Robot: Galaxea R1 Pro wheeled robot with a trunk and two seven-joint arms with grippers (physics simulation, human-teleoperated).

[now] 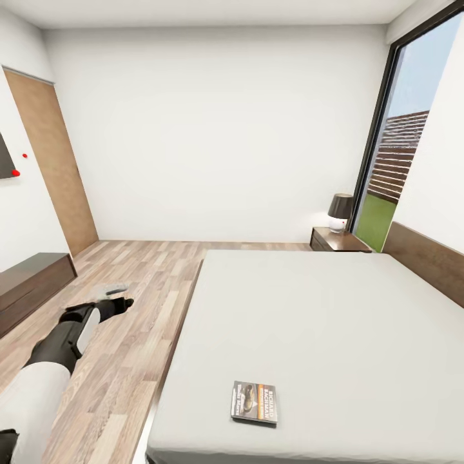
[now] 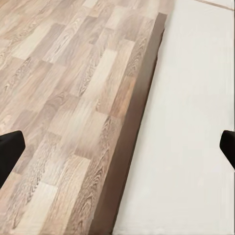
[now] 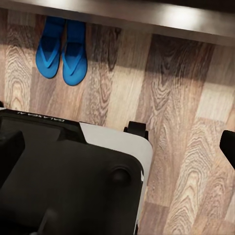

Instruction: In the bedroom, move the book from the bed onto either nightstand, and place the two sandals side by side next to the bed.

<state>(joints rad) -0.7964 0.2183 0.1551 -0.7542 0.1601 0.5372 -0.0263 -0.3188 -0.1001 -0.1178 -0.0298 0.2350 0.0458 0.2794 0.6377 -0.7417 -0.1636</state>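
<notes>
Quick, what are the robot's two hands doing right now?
Left gripper: open, holding nothing.
Right gripper: open, holding nothing.

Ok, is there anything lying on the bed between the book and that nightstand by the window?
Nothing visible. The book lies near the foot of the bed, and bare mattress runs up to the nightstand, which carries a lamp.

One book [image 1: 254, 402], two sandals [image 3: 62, 55], one lamp [image 1: 339, 212]
</notes>
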